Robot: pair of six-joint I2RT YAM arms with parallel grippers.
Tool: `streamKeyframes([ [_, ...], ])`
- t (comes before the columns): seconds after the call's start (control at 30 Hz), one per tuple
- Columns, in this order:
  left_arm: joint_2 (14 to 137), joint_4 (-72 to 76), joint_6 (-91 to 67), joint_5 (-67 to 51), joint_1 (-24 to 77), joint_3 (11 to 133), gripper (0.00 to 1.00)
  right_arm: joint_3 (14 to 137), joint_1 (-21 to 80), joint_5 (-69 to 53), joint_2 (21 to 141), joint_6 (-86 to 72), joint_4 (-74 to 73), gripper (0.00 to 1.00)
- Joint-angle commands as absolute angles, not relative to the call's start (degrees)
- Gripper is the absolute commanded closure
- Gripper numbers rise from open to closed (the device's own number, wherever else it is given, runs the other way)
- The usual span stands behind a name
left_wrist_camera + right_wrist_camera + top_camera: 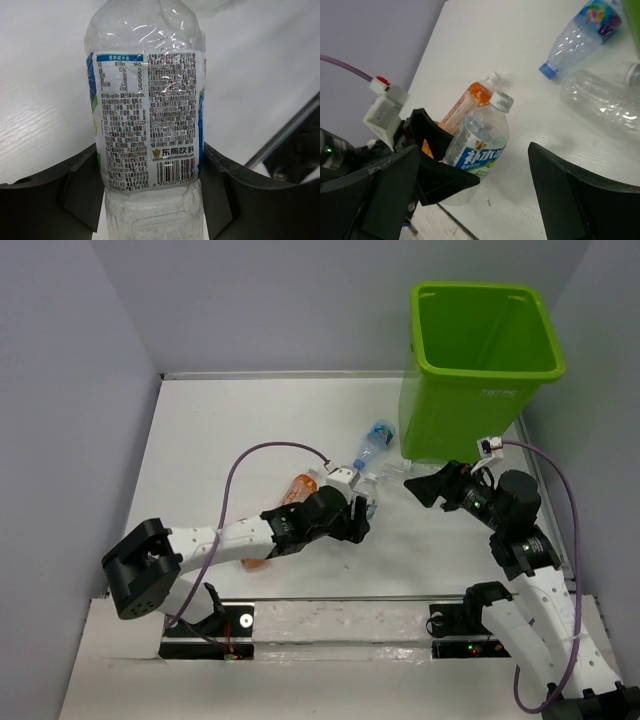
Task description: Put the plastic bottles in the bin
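Bare white table [230, 420] between pale grey walls [60, 390]; lime bin [470, 400] stands at 2 o'clock, its floor unseen.
Left hand [357, 510] is clamped on a clear labelled bottle [150, 100] mid-table; right hand [415, 490] gapes wide, holding nothing. The barcode [176, 172] shows only from the left wrist; the right wrist shows an orange bottle [470, 100] just behind.

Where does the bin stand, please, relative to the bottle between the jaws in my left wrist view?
Observer: The bin stands at the far right corner of the table, beyond your clear bottle.
Operator: Thank you; is the right gripper free?
Observer: Yes, the right gripper is open and empty, near the bin's base.
Operator: Which bottles lie nearby?
Observer: An orange bottle lies on the table right beside yours.
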State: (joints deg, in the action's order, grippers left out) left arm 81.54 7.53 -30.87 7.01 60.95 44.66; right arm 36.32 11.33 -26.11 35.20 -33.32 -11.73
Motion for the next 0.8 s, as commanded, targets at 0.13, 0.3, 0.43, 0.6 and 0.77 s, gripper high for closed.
streamKeyframes([
  [0.13, 72.0, 21.4, -27.6, 5.3, 64.3, 43.2, 0.55, 28.0, 14.3, -38.5, 35.7, -44.9, 2.7, 0.04],
  [0.3, 72.4, 23.1, -25.7, 3.1, 66.1, 44.6, 0.55, 27.0, 22.1, -37.4, 41.7, -47.0, 9.1, 0.01],
  [0.43, 74.3, 23.2, -24.3, 2.3, 67.1, 46.0, 0.55, 26.5, 26.3, -38.2, 46.9, -47.7, 15.5, 0.0],
  [0.6, 73.5, 23.3, -23.6, 4.3, 68.2, 46.1, 0.52, 27.9, 27.9, -30.4, 49.2, -47.4, 15.2, 0.18],
  [0.77, 68.1, 22.3, -24.0, 8.3, 68.2, 44.2, 0.21, 35.3, 27.9, -20.4, 49.0, -41.4, 7.9, 0.67],
])
